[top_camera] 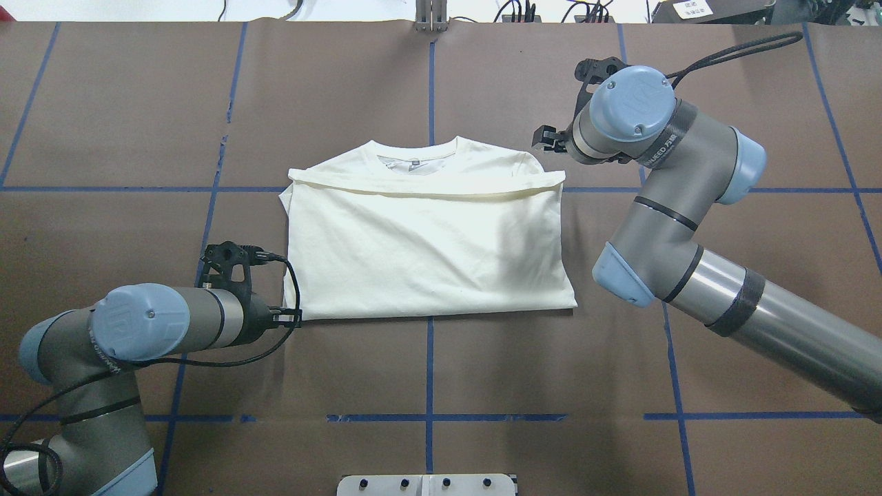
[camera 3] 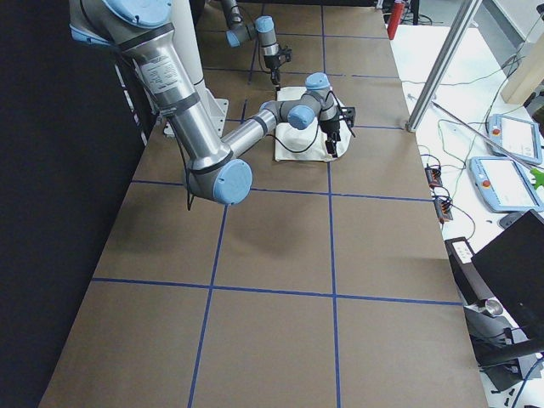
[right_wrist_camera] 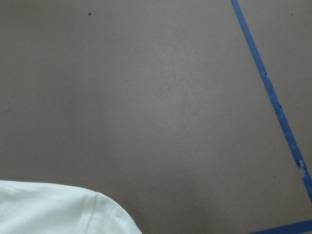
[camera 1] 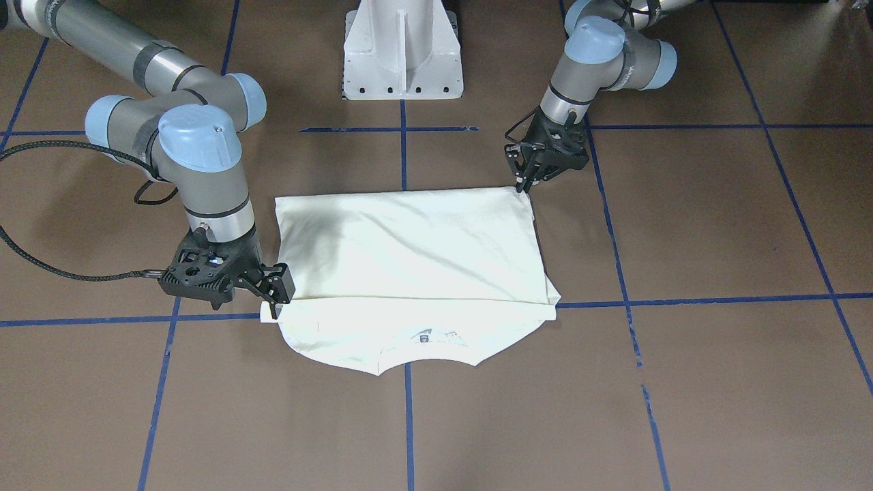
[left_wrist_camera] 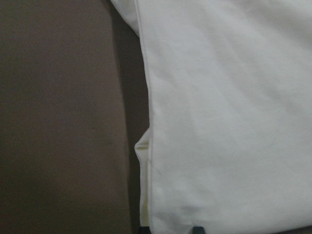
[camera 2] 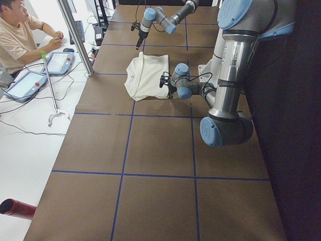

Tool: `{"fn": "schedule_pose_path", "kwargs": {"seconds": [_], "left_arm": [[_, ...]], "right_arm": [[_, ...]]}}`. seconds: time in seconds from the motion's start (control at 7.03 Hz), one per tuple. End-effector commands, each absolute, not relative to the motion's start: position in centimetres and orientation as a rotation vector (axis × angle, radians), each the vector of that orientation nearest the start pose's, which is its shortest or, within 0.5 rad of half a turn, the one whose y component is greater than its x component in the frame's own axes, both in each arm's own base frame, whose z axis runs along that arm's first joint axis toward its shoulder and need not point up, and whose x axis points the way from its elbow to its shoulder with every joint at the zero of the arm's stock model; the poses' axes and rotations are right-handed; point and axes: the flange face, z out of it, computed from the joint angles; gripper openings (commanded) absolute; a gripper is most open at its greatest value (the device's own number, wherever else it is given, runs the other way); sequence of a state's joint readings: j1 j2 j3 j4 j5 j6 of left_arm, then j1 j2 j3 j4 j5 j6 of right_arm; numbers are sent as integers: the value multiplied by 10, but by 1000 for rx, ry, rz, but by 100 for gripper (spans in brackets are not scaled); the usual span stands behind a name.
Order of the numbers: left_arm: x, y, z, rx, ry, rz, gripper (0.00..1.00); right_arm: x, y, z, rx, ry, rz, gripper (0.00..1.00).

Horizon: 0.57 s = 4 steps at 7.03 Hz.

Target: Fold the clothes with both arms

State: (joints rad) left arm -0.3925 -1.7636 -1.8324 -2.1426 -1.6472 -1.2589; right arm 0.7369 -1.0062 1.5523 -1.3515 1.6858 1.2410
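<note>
**While the collar shows past the fold, the shirt looks about half done**

Since no sleeve sticks out at either side, the cream-white shirt (top_camera: 427, 241) appears to have its sleeves tucked in already. It lies flat in the middle of the brown desk (top_camera: 427, 372) as a wide rectangular packet. Its lower half is turned up over the chest, and that folded edge stops just short of the collar (top_camera: 417, 153), so the neckband and a small label (camera 1: 424, 336) stay uncovered. Only plain cloth faces up; no print shows.

The left pincer (camera 1: 524, 184) is down at the packet's corner nearest the robot, its tips at or touching the cloth. The right pincer (camera 1: 275, 303) is at the diagonally opposite corner, by the end of the turned-up edge. From these views one cannot tell whether the left pincer is spread or pressed together; the right one is spread wide. The wrist cameras show cloth and desk and, at the bottom edge of the left one, two fingertips.

By this reading the first folds are made and lie fairly neat, with light creases across the top layer. What seems left is at least one more fold to make the packet smaller, then letting go and drawing both arms clear.
</note>
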Motion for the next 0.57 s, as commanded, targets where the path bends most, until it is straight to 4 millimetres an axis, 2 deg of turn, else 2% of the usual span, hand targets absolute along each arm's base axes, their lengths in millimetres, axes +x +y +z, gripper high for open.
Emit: {"fn": "schedule_pose_path", "kwargs": {"seconds": [0.0,0.14,0.28,0.43], "left_arm": [[475,-339,376,300,977,-35,0],[460,-359,375,372,953,23,0],[434,-394,384,455,892,74,0],[408,-442,417,503,794,85,0]], "right_arm": [[-438,-563,319,297,-719,345,100],[-439,-562,320,295,-718,345,100],[-439,-562,320,295,-718,345,100],[-439,-563,319,295,-720,348,100]]}}
